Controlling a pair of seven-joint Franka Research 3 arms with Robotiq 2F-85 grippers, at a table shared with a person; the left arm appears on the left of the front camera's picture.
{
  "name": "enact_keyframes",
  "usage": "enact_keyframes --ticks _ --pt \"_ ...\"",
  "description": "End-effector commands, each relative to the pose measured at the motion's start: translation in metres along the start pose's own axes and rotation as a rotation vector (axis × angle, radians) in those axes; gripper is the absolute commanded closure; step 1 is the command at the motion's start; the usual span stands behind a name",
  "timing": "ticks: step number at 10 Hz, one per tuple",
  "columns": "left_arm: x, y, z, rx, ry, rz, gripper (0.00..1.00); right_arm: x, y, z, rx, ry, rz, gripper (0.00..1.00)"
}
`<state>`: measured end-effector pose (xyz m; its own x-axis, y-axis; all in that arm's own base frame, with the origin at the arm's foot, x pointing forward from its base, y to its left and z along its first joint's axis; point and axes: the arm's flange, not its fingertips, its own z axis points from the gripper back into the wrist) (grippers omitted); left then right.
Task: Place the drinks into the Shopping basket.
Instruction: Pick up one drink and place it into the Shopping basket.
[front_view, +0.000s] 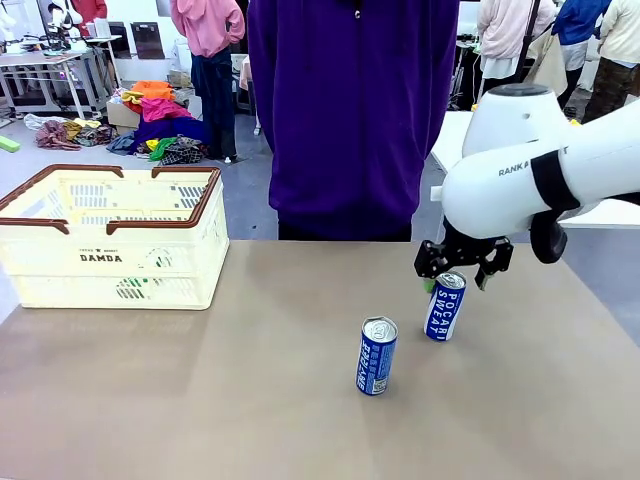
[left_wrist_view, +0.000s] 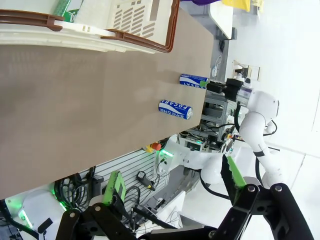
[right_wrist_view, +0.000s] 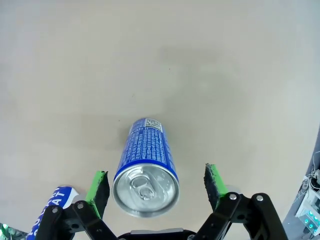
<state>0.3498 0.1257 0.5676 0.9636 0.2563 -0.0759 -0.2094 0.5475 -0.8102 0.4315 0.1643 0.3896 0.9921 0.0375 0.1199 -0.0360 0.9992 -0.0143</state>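
Observation:
Two blue POCARI SWEAT cans stand upright on the brown table. My right gripper (front_view: 462, 268) hangs open just over the farther can (front_view: 445, 306). In the right wrist view its green pads (right_wrist_view: 101, 186) stand on either side of that can's silver top (right_wrist_view: 146, 189) without touching it. The nearer can (front_view: 377, 356) stands free to its left. The cream Shopping basket (front_view: 60, 262) sits at the table's far left, with something green (front_view: 131, 290) showing through its lattice. My left gripper (left_wrist_view: 172, 180) is open and holds nothing, off the table's side, far from both cans (left_wrist_view: 175, 109).
A person in a purple top (front_view: 350, 110) stands at the far edge, no hands over the table. A wide stretch of bare table (front_view: 250, 400) lies between the basket and the cans. The table's right edge is close behind the right arm (front_view: 540, 170).

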Motion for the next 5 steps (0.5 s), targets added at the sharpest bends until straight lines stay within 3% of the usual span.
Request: enact_keyframes --ticks 1,5 --pt "-0.003 0.0004 0.0002 0.002 -0.002 0.008 0.0 0.003 0.0119 -0.013 -0.033 0.001 -0.032 0.0" --pt "-0.003 0.0004 0.0002 0.002 -0.002 0.008 0.0 0.004 0.0138 -0.0201 -0.041 0.026 -0.052 0.0"
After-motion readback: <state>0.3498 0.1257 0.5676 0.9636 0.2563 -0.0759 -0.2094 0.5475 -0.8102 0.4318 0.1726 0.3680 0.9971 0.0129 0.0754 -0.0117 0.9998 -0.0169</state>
